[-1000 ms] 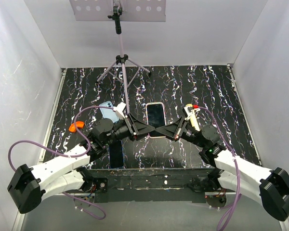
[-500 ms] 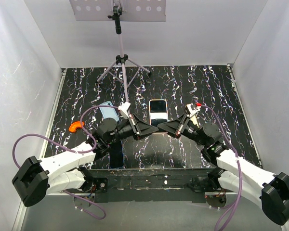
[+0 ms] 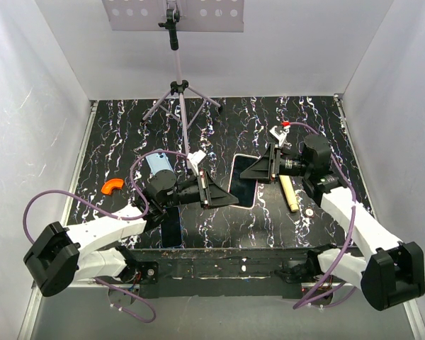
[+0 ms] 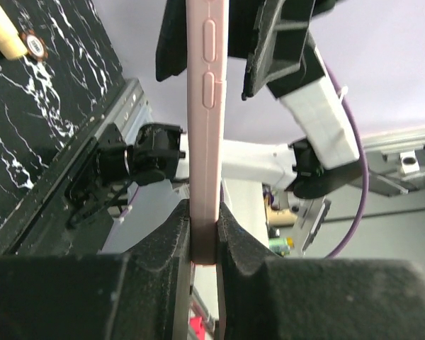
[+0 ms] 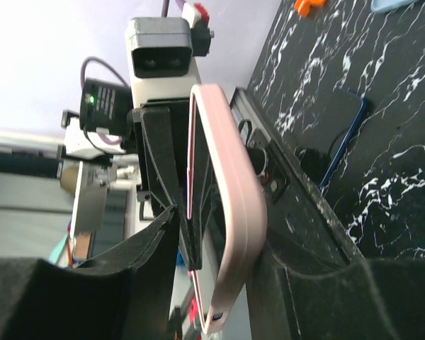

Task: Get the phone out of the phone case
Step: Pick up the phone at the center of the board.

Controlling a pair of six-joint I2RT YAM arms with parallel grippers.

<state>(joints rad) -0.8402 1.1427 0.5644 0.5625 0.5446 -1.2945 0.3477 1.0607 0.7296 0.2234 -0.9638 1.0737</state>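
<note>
As left jaws pinch and right jaws close on opposite edges, case (image 3: pixel 244 185) aloft

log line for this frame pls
stage: one-arm hold | left gripper: shut on pink case | right gripper: closing on pink case | phone: not yet out | case: held off table

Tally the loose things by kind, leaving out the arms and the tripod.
Phones or cases: 3 (pink phone, light blue one, dark blue phone)
Orange piece: 1
Cream stick: 1
Small disc: 1
Total: 6
</note>
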